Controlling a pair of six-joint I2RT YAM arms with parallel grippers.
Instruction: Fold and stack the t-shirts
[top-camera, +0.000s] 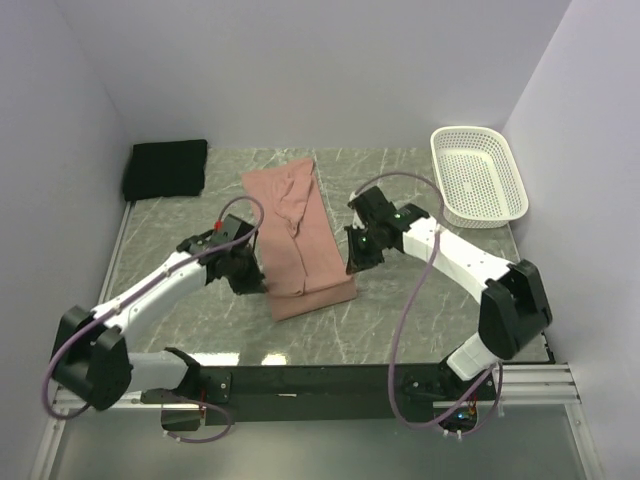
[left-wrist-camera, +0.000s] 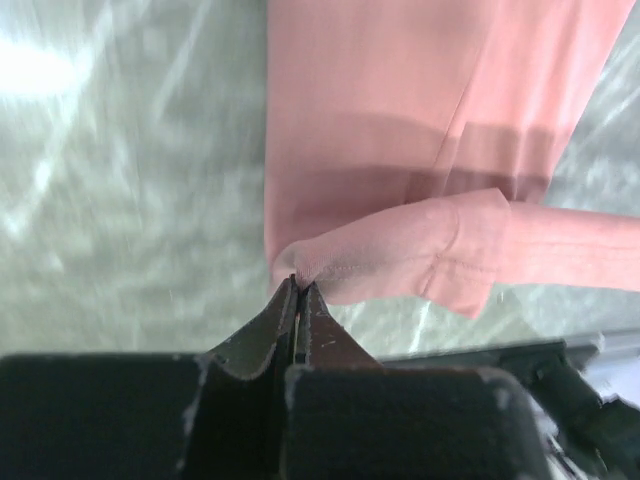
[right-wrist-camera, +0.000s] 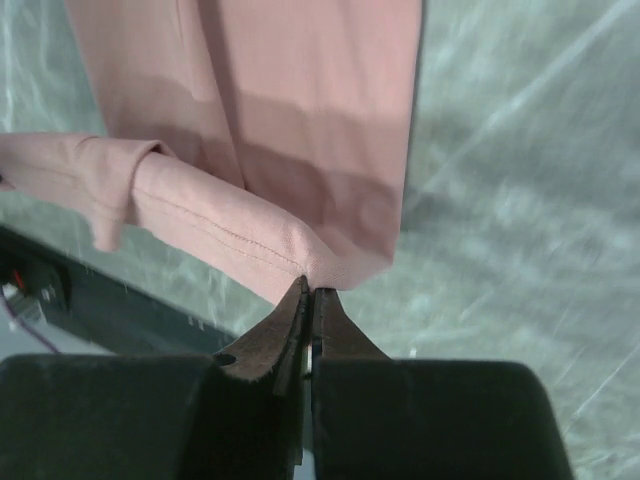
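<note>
The salmon-pink t-shirt (top-camera: 300, 240) lies as a long narrow strip down the middle of the table. My left gripper (top-camera: 262, 283) is shut on its near left corner (left-wrist-camera: 330, 262). My right gripper (top-camera: 352, 266) is shut on its near right corner (right-wrist-camera: 330, 262). Both corners are lifted a little, so the near hem sags between them in the wrist views. The black folded t-shirt (top-camera: 166, 168) lies at the far left corner, apart from both grippers. The print on the pink shirt is hidden.
A white mesh basket (top-camera: 478, 175) stands at the far right. White walls close in the table on three sides. The black front rail (top-camera: 300, 380) runs along the near edge.
</note>
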